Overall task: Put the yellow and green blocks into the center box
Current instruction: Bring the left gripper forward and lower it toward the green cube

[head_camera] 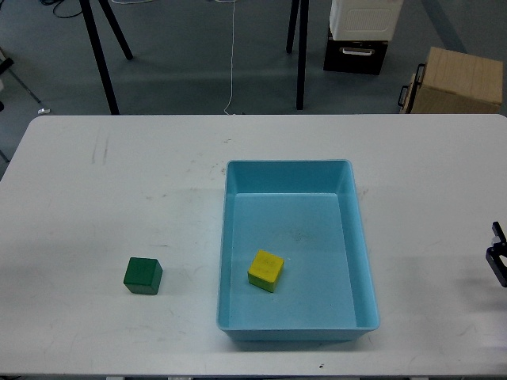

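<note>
A light blue box (360, 237) sits on the white table, a little right of center. A yellow block (266, 270) lies inside it, near the front left. A green block (142, 275) stands on the table to the left of the box, apart from it. Only a small dark part of my right gripper (498, 255) shows at the right edge, too little to tell its fingers apart. The dark tips of my left gripper just show at the upper left edge.
The white table (119, 182) spans the view. Behind it on the floor stand black stand legs (101, 55), a white and black case (360, 32) and a wooden cabinet (455, 79).
</note>
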You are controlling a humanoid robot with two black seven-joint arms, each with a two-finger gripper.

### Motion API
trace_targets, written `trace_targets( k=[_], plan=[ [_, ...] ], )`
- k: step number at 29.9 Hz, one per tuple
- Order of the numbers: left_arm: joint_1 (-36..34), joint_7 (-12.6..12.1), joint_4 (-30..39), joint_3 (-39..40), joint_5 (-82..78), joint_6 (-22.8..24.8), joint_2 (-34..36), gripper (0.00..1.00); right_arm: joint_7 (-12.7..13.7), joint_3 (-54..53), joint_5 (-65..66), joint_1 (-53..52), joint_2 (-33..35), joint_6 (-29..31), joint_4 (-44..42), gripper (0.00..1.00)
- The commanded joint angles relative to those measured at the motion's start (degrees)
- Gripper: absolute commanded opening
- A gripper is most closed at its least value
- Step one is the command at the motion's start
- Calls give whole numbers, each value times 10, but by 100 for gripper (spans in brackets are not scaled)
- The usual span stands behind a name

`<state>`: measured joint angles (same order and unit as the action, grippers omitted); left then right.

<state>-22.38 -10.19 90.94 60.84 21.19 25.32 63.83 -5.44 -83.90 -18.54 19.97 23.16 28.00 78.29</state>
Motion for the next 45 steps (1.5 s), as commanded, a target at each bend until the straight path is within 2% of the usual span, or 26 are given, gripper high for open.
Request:
trace_targets(
  k=[1, 11, 15, 20, 23, 25, 29, 33, 37, 45],
  plan=[
    [-182, 5, -11, -209, -15, -24, -8, 100, 0, 0, 0, 1, 0, 0, -7, 100],
    [-560, 5, -15, -598, -68, -41, -78, 100, -1, -3, 0, -1, -11, 0, -12, 100],
    [-644, 5, -47, -725, -125, -64, -147, 100, -1, -1, 0, -1, -19, 0, -13, 100],
    [-659, 5, -131, -807, -259, -119, -250, 100, -1, -4, 1, -1, -27, 0, -13, 100],
    [-665, 5, -168, -846, -358, -123, -279, 100, -3, -6, 0, 0, -27, 0, -20, 100],
    [-683, 5, -162, -888, -394, -122, -291, 100, -1, -7, 0, -1, -27, 0, -25, 100],
    [-703, 5, -92, -973, -427, -126, -309, 100, -3, -7, 0, -1, -27, 0, -31, 100],
    [-702, 5, -44, -987, -435, -127, -304, 100, -1, -7, 0, -2, -27, 0, -31, 100],
    [-686, 6, -46, -1016, -468, -128, -305, 100, -1, -7, 0, -1, -28, 0, -31, 100],
    [-660, 7, -48, -1017, -504, -142, -303, 100, -3, -7, 0, 2, -29, 0, -31, 100]
  ],
)
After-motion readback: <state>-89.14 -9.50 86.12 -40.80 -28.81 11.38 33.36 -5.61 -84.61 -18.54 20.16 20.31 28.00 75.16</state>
